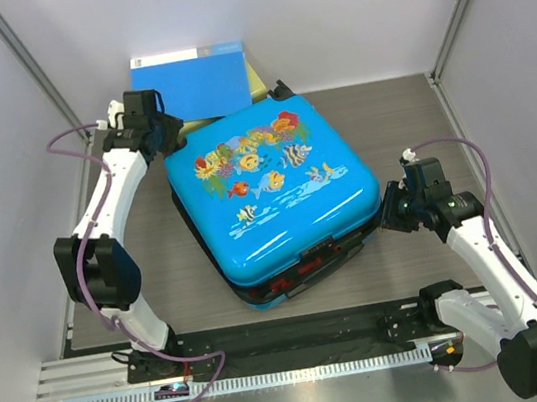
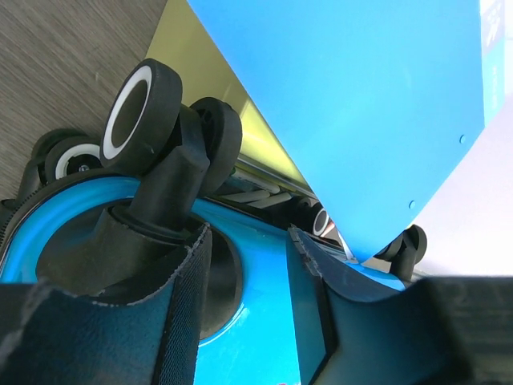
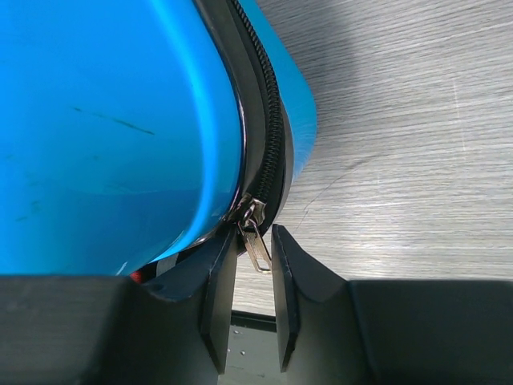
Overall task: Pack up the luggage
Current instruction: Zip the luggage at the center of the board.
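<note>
Right fingers (image 3: pixel 218 297) straddle zipper pull (image 3: pixel 256 241) on luggage (image 3: pixel 120 120).

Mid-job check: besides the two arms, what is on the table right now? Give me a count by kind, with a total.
Fish-print suitcase: 1
Blue folder: 1
Yellow-green box: 1
Total: 3
</note>
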Controlling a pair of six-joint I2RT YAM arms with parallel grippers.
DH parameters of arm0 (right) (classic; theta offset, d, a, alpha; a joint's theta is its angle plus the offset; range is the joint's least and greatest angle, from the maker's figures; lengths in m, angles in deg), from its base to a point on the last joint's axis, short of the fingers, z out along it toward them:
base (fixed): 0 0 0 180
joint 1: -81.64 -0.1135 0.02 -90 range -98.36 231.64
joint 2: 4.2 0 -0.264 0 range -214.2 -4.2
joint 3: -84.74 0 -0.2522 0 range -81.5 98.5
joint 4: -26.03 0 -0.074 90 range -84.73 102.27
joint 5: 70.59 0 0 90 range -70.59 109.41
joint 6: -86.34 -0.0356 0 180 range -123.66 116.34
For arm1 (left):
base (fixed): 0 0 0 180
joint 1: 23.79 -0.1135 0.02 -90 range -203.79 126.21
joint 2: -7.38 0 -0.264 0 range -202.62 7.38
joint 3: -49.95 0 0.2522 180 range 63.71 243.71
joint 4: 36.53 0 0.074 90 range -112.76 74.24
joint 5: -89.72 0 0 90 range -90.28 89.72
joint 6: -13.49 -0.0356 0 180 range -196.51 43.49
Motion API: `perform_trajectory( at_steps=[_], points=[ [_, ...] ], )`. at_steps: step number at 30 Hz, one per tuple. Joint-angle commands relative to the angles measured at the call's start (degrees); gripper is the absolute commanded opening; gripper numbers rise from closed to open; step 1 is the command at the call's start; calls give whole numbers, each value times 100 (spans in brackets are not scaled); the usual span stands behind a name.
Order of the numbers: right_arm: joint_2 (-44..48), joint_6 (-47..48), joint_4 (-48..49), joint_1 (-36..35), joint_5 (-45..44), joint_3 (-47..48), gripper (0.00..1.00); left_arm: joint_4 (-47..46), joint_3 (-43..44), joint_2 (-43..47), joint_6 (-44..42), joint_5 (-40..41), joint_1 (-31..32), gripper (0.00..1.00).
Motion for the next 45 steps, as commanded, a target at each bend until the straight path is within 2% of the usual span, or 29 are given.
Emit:
perform_trajectory(
  at_steps=[1,4,12,16,22,26,33,38,45],
  points=[
    [59,-172,123,-74,239,-196,32,751,-223,126,-358,180,-128,46],
    [252,-224,27,-83,178,-170,36,830,-197,109,-489,233,-136,47],
    [517,-356,-194,-83,72,-214,38,980,-337,258,-833,462,-224,49],
    [543,-391,-150,-83,81,-284,36,595,-451,442,-1122,348,-233,49],
    [508,-400,70,-83,99,-398,32,487,-408,566,-1457,330,-277,58],
    [385,-426,184,-83,28,-434,35,558,-416,618,-1500,286,-540,61],
    [376,-497,184,-74,-235,-460,38,734,-285,259,-1782,40,-637,63],
    [315,-514,167,-74,-341,-434,39,286,-416,170,-1694,-408,-629,63],
    [314,-558,158,-83,-499,-372,43,-266,-715,495,-1510,-400,-620,62]
  ],
)
